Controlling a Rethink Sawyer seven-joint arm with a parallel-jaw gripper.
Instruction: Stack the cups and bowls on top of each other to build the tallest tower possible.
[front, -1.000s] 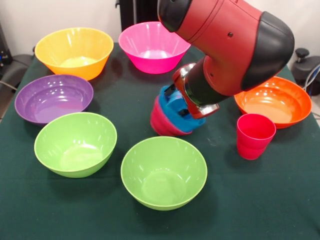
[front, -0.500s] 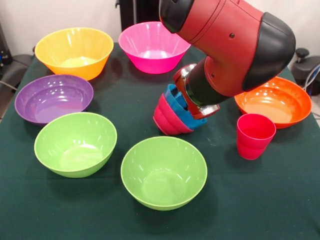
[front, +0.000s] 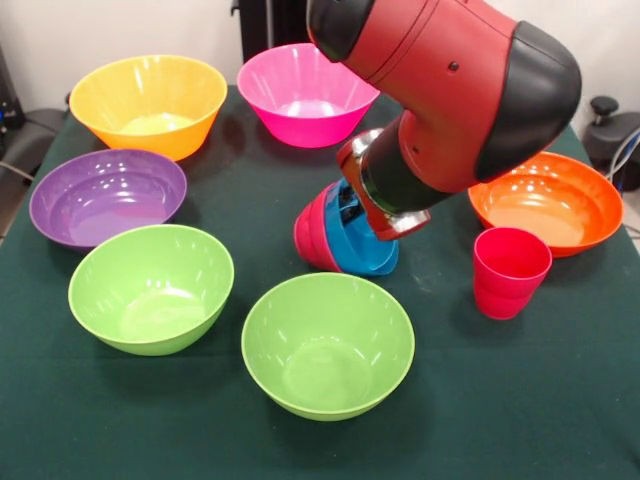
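Taking the tower (front: 345, 235) as your landmark: it sits near the middle of the green table (front: 520, 400), tilted on its side, a blue cup nested in a pink-red cup.

The arm (front: 450, 80) comes down from above and covers the tower's upper right. The gripper (front: 350, 205) reaches into the blue cup's mouth. You cannot tell from this view how far the jaws are parted or whether they hold the cup; the wrist hides them.

Bowls, largest first:
- Yellow-orange bowl (front: 148, 103): far up and left of the tower, at the table's far corner.
- Pink bowl (front: 305, 93): well above the tower, at the far edge.
- Orange bowl (front: 548, 202): right of the tower, near the table's right edge.
- Purple bowl (front: 107, 196): well left of the tower.
- Lime bowl (front: 150, 287): lower left of the tower.
- Second lime bowl (front: 327, 345): just below the tower.

The red cup (front: 510, 271) stands upright, lower right of the tower, just beside the orange bowl.

Open cloth lies directly left of the tower and along the near edge.
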